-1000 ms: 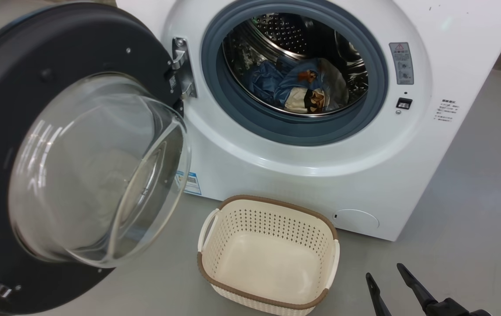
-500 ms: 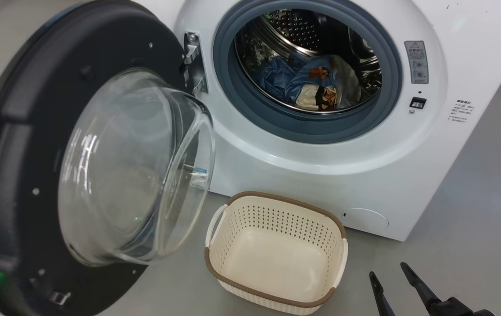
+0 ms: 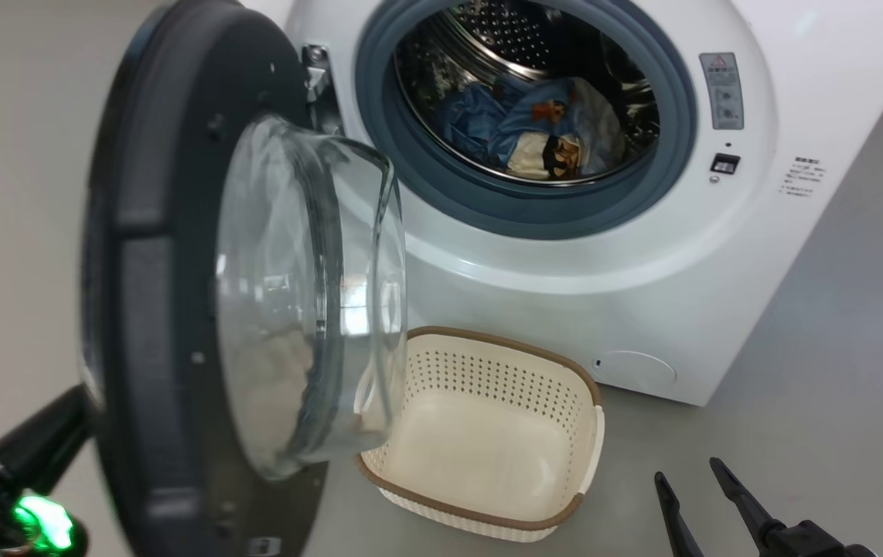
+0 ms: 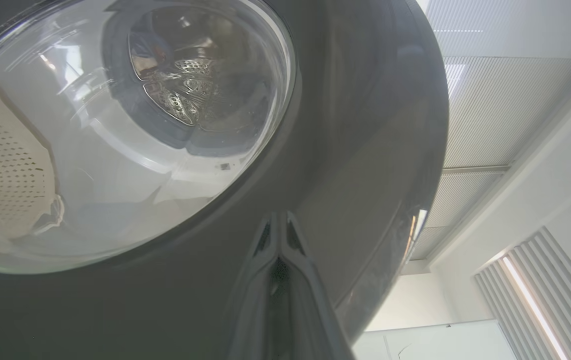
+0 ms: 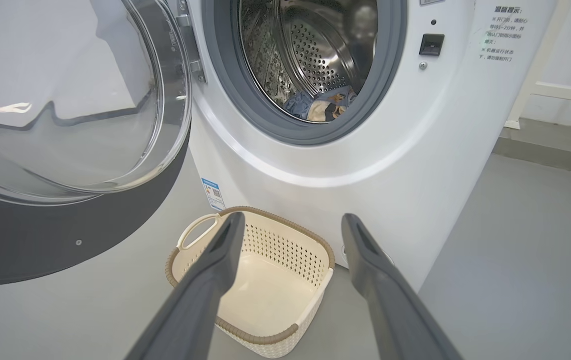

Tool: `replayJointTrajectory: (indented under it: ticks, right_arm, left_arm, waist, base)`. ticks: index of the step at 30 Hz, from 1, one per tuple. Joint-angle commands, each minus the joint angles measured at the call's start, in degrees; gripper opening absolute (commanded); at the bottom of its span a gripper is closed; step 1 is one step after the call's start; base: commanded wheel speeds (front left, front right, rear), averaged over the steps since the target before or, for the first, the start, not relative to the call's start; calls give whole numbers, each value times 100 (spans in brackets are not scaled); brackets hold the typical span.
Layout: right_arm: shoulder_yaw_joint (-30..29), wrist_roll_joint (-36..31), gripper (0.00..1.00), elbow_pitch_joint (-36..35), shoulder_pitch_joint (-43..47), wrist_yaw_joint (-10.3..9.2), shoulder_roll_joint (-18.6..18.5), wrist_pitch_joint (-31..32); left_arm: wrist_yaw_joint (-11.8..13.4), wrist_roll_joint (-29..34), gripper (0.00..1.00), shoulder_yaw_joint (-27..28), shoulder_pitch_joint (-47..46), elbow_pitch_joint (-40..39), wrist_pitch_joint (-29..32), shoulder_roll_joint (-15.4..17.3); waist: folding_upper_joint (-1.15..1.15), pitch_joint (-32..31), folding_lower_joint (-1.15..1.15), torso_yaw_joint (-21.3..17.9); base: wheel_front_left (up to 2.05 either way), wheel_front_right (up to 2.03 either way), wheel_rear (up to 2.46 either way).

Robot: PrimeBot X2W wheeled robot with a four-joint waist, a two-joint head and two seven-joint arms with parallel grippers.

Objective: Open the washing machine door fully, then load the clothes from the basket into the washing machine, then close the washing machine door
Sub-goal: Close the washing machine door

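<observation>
The white washing machine [image 3: 666, 255] stands with its drum exposed; the clothes [image 3: 534, 131], light blue with cream pieces, lie inside the drum. The washing machine door [image 3: 155, 255], black-rimmed with a bulging glass bowl, stands about halfway swung, edge-on to me. My left gripper [image 3: 74, 406] is behind it at the lower left. In the left wrist view that gripper [image 4: 279, 217] is shut, with its tips against the door's outer black face [image 4: 365, 125]. The basket [image 3: 488, 340] sits on the floor below the opening with nothing in it. My right gripper [image 3: 693, 480] is open, to the right of the basket [image 5: 275, 250].
Grey floor [image 3: 836, 348] spreads to the right of the machine. A green light [image 3: 39, 522] glows on my left arm. In the right wrist view, a white wall panel [image 5: 565, 90] stands beyond the machine's right side.
The door has swung from wide open to about halfway towards the opening. My left gripper has come into view behind it. The right gripper has stayed put.
</observation>
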Motion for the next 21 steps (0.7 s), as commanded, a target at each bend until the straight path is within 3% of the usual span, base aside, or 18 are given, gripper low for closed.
replayJointTrajectory:
  ticks: [1,11,21]
  right_arm:
    - [131,63,100,-159,-245,9,-59,-28]
    - [131,108,100,-168,-363,9,-59,-28]
    - [89,93,100,-198,-371,9,-59,-28]
  left_arm:
    - [50,-133,0,-22,-14,-578,135,-69]
    - [4,-350,0,-660,244,-1370,-150,-442]
    - [-467,-660,0,-1543,52,-1240,-1146,-484]
  waist:
    - [0,109,0,-126]
    - [0,242,0,-536]
    - [0,252,0,-1101]
  base:
    - [0,0,0]
    - [0,0,0]
    - [0,0,0]
